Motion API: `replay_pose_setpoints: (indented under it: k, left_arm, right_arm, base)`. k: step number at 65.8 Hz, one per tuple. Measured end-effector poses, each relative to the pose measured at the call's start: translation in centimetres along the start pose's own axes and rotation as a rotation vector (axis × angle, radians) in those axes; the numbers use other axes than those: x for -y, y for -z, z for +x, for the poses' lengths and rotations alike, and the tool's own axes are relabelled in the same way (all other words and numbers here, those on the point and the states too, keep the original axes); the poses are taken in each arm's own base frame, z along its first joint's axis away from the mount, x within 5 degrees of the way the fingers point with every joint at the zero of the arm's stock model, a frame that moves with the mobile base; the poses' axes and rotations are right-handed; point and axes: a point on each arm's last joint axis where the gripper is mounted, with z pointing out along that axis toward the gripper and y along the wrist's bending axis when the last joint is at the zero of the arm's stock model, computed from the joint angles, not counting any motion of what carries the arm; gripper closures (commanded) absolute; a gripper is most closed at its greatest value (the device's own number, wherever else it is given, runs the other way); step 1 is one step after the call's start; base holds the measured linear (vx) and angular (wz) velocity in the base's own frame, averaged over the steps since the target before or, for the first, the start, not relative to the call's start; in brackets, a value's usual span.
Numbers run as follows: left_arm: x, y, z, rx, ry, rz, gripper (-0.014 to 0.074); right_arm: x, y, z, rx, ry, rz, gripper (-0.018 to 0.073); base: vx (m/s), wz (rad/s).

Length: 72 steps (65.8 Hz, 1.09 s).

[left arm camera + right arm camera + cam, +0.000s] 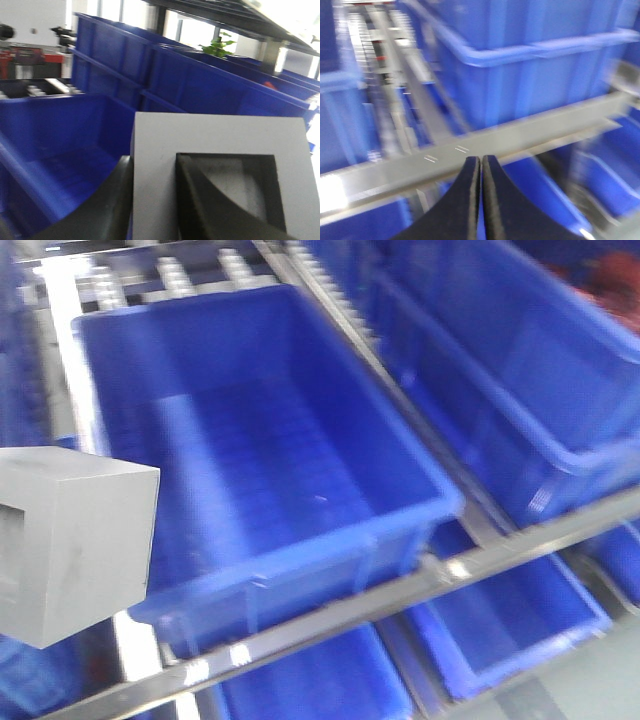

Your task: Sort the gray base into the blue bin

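Left wrist view: the left hand point(154, 160) clamps the gray base point(220, 130), one finger inside its recess, one outside, raised at the near left corner of the blue bin point(330, 570). The right hand point(480, 159) is closed and empty above a rail point(545, 125).

Left hand point(155, 167) clamped, right hand point(480, 167) closed

Near me a metal shelf rail point(500, 550) crosses left to right; rollers point(180, 275) lie far back. Bright windows point(192, 32) glow far off, beside what looks like a green plant point(217, 47).
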Motion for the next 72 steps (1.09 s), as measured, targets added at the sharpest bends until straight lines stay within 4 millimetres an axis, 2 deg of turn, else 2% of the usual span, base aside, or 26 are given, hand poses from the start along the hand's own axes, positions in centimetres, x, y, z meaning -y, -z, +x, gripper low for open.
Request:
replay_pose_setpoints:
  k: [40,72]
  left_arm:
    - [0.0,0.0,0.0,0.0,0.0,0.0,0.0603]
    - [0.0,0.0,0.0,0.0,0.0,0.0,0.0603]
  right_arm:
    - [0.0,0.0,0.0,0.0,0.0,0.0,0.0564]
    - [0.0,0.0,-0.11,0.012,0.0,0.0,0.0564]
  base:
    - [0.13,0.53]
    - [0.03,0.12]
